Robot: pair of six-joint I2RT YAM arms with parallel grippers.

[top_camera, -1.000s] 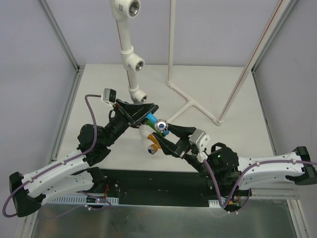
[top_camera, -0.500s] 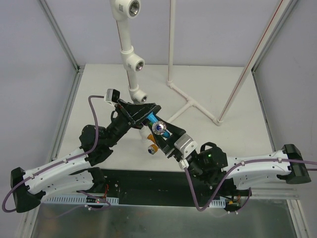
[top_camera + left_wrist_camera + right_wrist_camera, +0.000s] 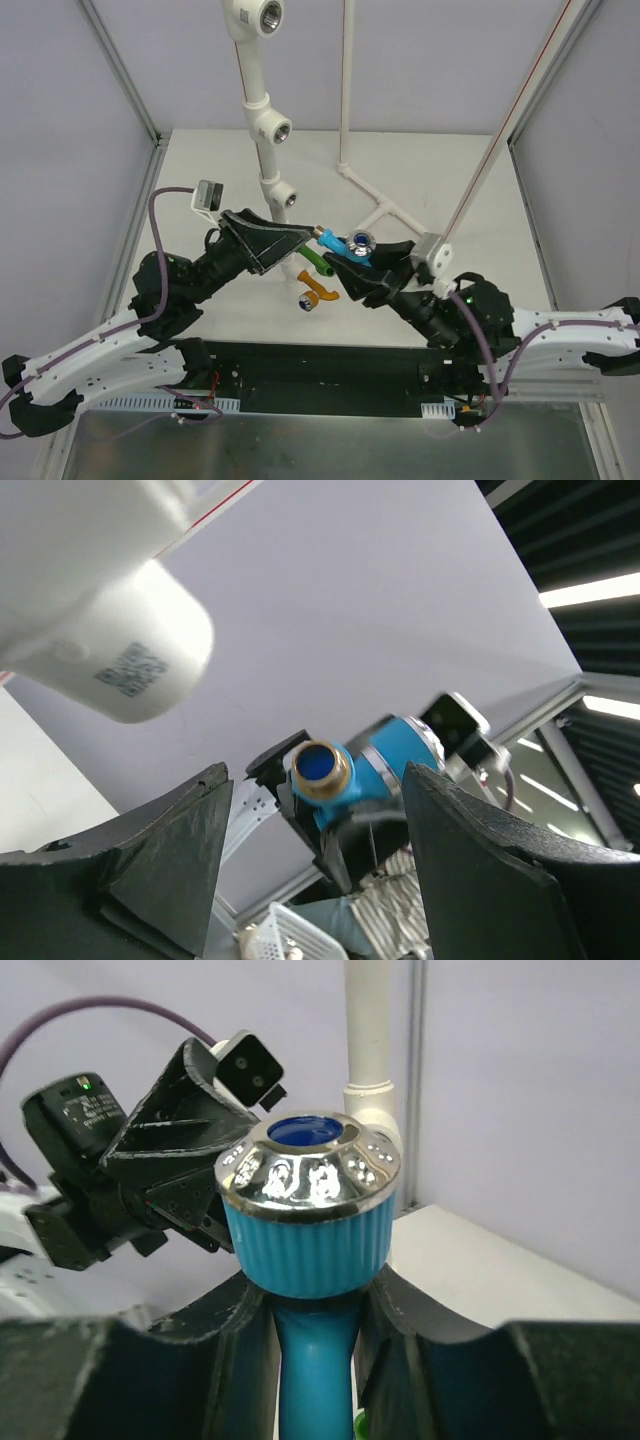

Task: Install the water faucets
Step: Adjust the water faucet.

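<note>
Right end effector (image 3: 315, 1310) grips ribbed, shiny-capped lt-blue plastic faucet (image 3: 305, 1250).

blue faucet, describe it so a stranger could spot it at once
Find the white pipe column rising at the back of the table; just in front of its lowest fitting is the blue faucet, clamped in the right gripper. It has a ribbed blue cap with a shiny chrome top. Unlike the green faucet and orange faucet mounted on the pipe column, it is held in the gripper.

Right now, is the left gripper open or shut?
Open: the left gripper shows gaps on both sides of the blue faucet between its fingers.
</note>
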